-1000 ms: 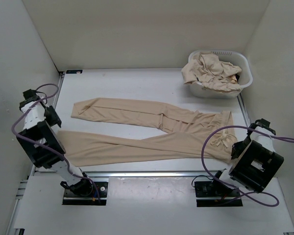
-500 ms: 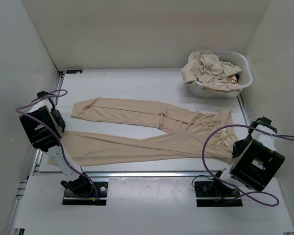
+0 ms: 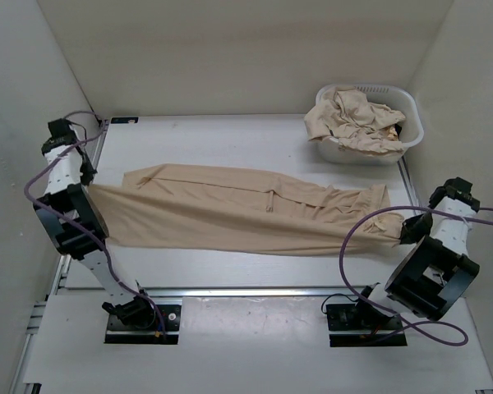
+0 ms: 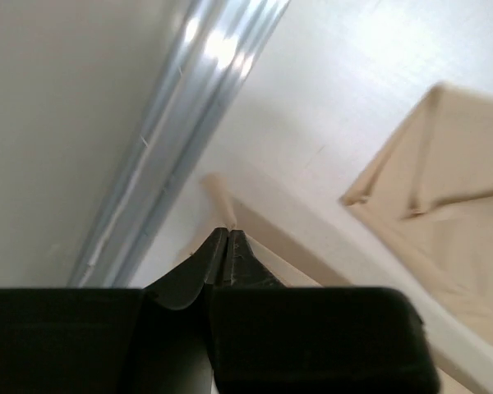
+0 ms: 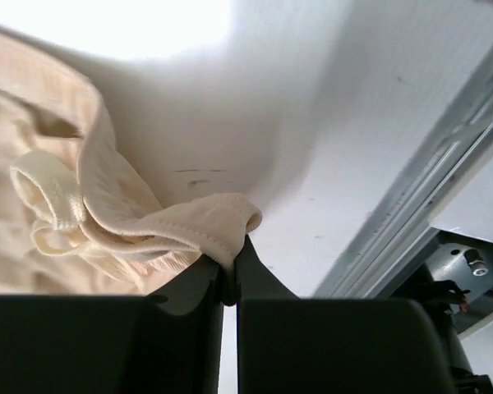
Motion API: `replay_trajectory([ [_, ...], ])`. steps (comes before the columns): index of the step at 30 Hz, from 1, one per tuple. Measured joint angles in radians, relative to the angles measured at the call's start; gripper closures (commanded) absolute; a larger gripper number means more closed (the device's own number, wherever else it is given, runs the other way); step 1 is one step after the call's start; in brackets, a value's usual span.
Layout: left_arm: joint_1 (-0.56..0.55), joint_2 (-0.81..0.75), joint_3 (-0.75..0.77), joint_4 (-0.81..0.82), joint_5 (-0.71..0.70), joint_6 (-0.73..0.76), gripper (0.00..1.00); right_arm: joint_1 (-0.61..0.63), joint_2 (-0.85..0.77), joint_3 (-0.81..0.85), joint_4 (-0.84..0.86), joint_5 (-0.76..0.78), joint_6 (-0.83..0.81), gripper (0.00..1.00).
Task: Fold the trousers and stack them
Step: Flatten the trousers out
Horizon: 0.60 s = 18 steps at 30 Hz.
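The beige trousers [image 3: 230,213] stretch across the table, the near leg pulled taut over the far leg. My left gripper [image 3: 85,182] is at their left end. In the left wrist view it [image 4: 228,235] is shut on the hem of the near leg, and the far leg's hem [image 4: 444,205] lies flat beyond. My right gripper [image 3: 404,233] is at the right end. In the right wrist view it [image 5: 233,253] is shut on the ribbed waistband [image 5: 189,230], held a little above the table.
A white basket [image 3: 412,108] with crumpled beige clothes [image 3: 353,121] stands at the back right. Metal rails run along the table's left edge [image 4: 172,148] and right edge [image 5: 427,197]. White walls close in on both sides.
My left gripper shut on the near leg's hem and carried it back and left. The right gripper pulled the waistband rightward. The near leg now lies stretched over the far one.
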Motion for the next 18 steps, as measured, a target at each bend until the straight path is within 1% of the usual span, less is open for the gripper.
replay_trajectory([
  [2, -0.009, -0.074, 0.041, 0.01, 0.001, 0.0, 0.86, 0.0, -0.002, 0.048, -0.014, -0.014, 0.002, 1.0],
  [4, -0.013, -0.169, 0.047, 0.017, -0.001, 0.0, 0.86, 0.0, -0.011, 0.073, -0.024, -0.019, 0.003, 1.0],
  [7, -0.012, -0.329, -0.016, 0.037, -0.022, 0.0, 0.86, 0.0, -0.041, 0.06, -0.038, -0.017, 0.007, 1.0],
  [10, 0.005, -0.468, -0.172, 0.049, -0.042, 0.0, 0.86, -0.002, -0.08, 0.005, -0.049, -0.007, 0.008, 1.0],
  [12, 0.032, -0.509, -0.289, 0.055, -0.048, 0.0, 0.86, -0.004, -0.095, -0.035, -0.063, 0.01, 0.005, 1.0],
  [18, 0.142, -0.507, -0.628, 0.058, -0.07, 0.0, 0.86, -0.005, -0.153, -0.153, -0.068, 0.078, -0.01, 1.0],
])
